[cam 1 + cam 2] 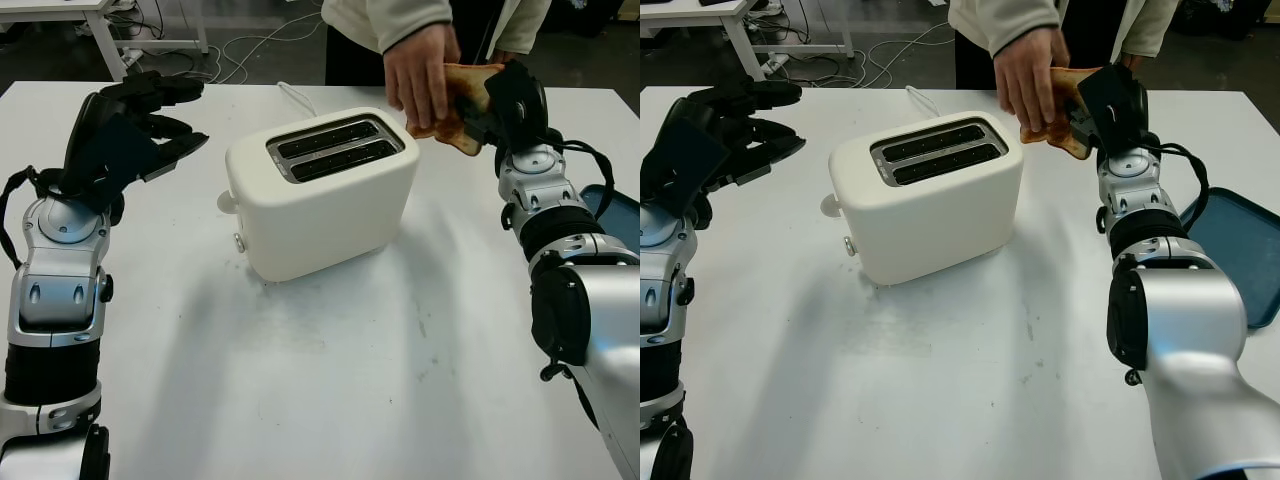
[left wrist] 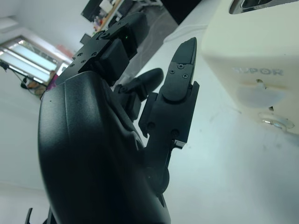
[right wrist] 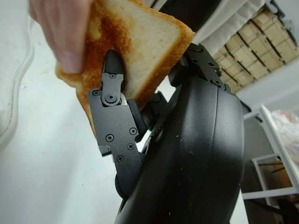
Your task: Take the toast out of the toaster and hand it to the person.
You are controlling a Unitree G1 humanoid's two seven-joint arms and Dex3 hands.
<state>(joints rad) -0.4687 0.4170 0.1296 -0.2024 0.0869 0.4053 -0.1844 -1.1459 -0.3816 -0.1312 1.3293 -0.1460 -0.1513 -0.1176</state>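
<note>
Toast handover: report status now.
Right hand shut on toast beyond the toaster; person's hand gripping the slice too. Left hand open, beside toaster. Nothing in the way.

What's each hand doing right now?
Left hand: open, raised left of the toaster.
Right hand: shut on the toast; a person's hand grips it too.

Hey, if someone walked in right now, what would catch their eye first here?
The handover: the right hand grips a slice of toast past the toaster's far right corner while a person's hand takes hold of it. Next, the cream toaster mid-table, slots empty, and the open left hand raised to its left.
</note>
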